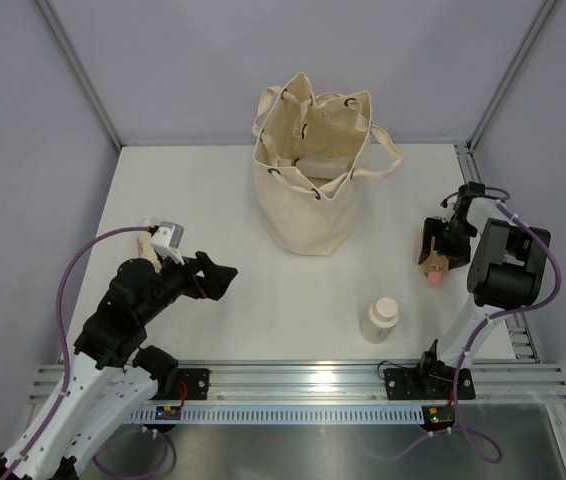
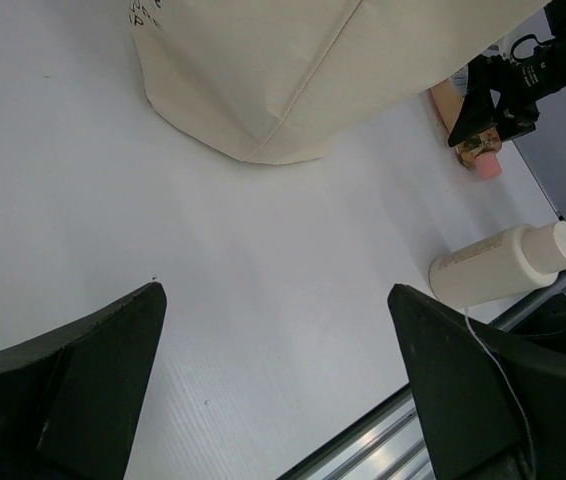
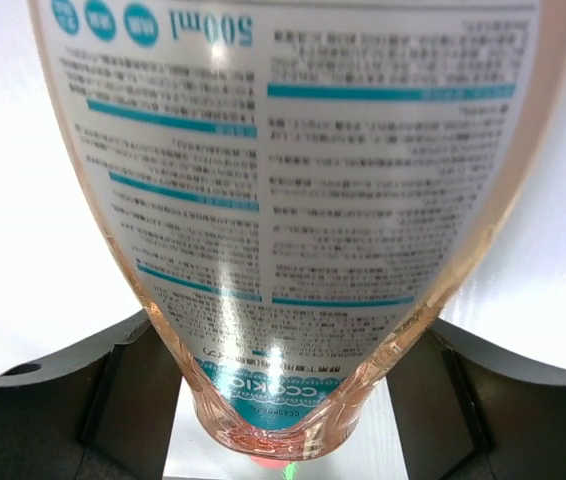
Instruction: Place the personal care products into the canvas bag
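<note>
Plastic, glossy: the clear-pink bottle (image 3: 293, 200) is likely slippery and weighty if full. Right tool (image 3: 288, 350) clamps its wide body near the shoulder, probably a fairly stiff hold. Left tool (image 2: 275, 300) spread wide, empty.

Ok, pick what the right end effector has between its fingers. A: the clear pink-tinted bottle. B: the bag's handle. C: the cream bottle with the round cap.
A: in the right wrist view the clear pink-tinted bottle sits between the fingers of the right end effector; the cream bottle stands apart on the table.
</note>
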